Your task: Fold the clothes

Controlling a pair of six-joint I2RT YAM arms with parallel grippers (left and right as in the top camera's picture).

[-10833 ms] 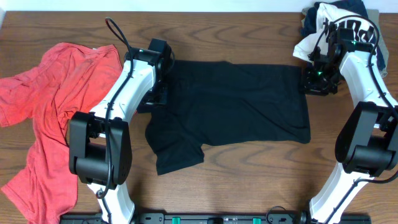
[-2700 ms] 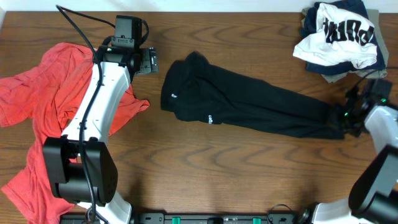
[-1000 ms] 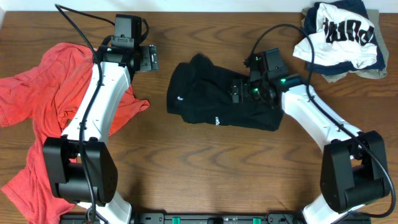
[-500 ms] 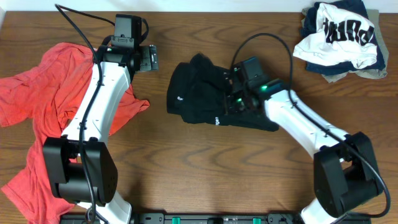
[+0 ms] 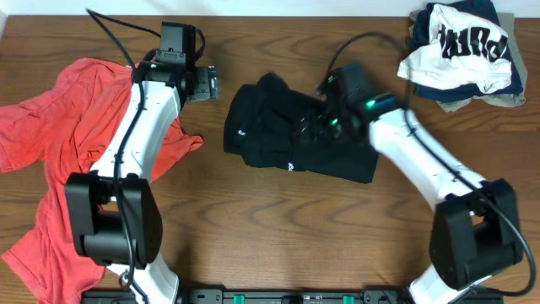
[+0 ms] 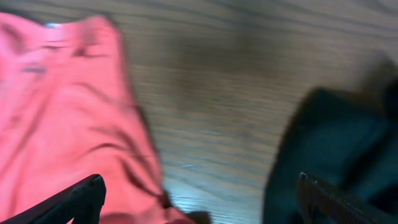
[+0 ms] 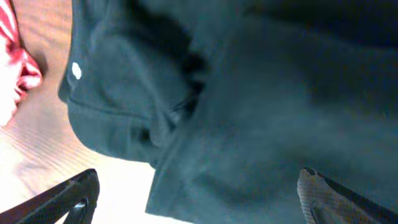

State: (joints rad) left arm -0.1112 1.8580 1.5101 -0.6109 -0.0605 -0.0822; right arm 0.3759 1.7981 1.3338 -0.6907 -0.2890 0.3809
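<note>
White lettered shirt [image 5: 456,57] only overhead, far corner

The coral-red tee [image 5: 76,143] runs off the overhead's left and near edges. The left wrist view is smeared, leaving the black shirt [image 6: 336,155] a dark shape cut by the right edge. From above, the right tool [image 5: 327,125] blurs into that shirt, fingers indistinct.
</note>
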